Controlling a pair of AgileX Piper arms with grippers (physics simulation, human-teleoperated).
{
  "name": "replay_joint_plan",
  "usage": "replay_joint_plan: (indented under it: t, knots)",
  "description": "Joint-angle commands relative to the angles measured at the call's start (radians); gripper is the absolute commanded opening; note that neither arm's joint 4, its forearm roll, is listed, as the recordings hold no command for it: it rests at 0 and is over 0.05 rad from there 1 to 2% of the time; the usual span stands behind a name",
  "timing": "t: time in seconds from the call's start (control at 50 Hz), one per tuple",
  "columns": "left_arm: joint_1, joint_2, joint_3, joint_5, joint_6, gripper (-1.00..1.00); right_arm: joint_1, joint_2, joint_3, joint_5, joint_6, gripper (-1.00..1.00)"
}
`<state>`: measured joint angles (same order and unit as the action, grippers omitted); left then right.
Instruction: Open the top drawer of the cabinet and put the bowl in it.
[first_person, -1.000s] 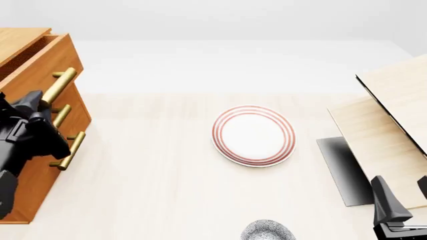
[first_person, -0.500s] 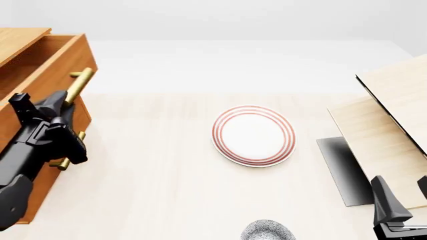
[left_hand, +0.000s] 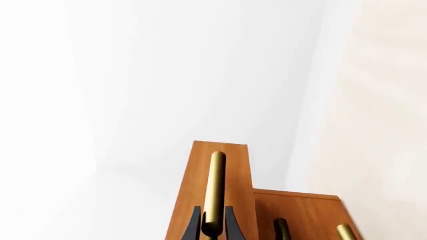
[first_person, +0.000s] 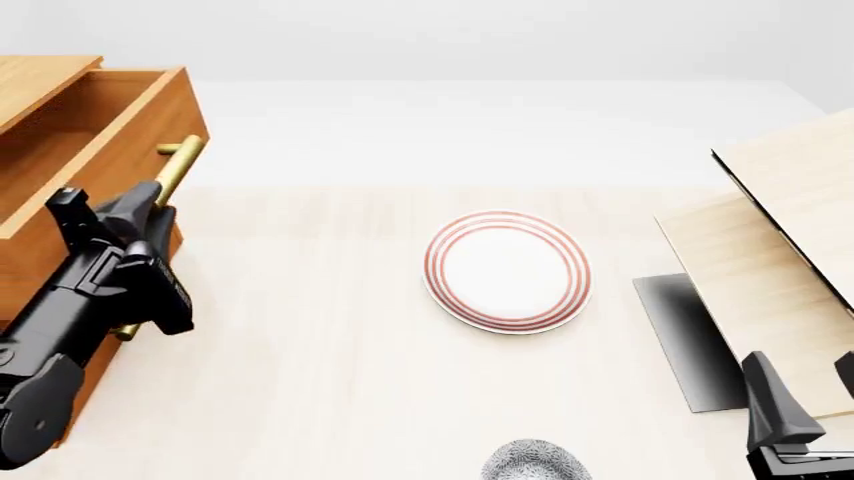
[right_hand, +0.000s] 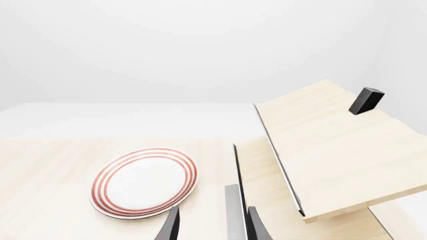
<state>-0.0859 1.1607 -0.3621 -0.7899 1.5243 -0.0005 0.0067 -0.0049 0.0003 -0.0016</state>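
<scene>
The orange-brown cabinet (first_person: 40, 78) stands at the left table edge. Its top drawer (first_person: 94, 140) is pulled partway out, and its inside shows empty. My left gripper (first_person: 150, 205) is shut on the drawer's brass bar handle (first_person: 180, 160). In the left wrist view the fingers (left_hand: 194, 226) clamp that handle (left_hand: 216, 185) from both sides. The speckled bowl (first_person: 537, 463) sits at the near table edge, cut off by the frame. My right gripper (first_person: 805, 395) is open and empty at the near right, to the right of the bowl; it also shows in the right wrist view (right_hand: 212, 226).
A flat white plate with red rings (first_person: 507, 270) lies mid-table and shows in the right wrist view (right_hand: 145, 181). Pale light-wood furniture (first_person: 787, 220) with a dark grey base (first_person: 687, 340) fills the right side. The two lower drawer handles (left_hand: 347, 232) sit under the top drawer.
The top drawer has slid further out of the cabinet, drawn by my left gripper on its handle. The right arm, bowl and plate have not moved.
</scene>
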Motion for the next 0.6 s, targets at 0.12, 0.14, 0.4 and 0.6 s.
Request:
replay_joint_plan:
  t: [0.12, 0.14, 0.4, 0.6]
  knots:
    - [-0.117, 0.006, 0.021, -0.012, 0.019, -1.00, 0.000, -0.001, 0.001, 0.000, 0.000, 1.00]
    - [-0.120, 0.004, 0.021, -0.008, 0.015, -1.00, 0.000, 0.000, 0.001, 0.000, 0.000, 1.00]
    - [-0.153, -0.002, 0.037, -0.010, 0.013, 1.00, 0.000, 0.000, 0.001, 0.000, 0.000, 1.00]
    - [-0.195, -0.044, 0.028, 0.038, 0.007, 1.00, 0.000, 0.000, 0.001, 0.000, 0.000, 1.00]
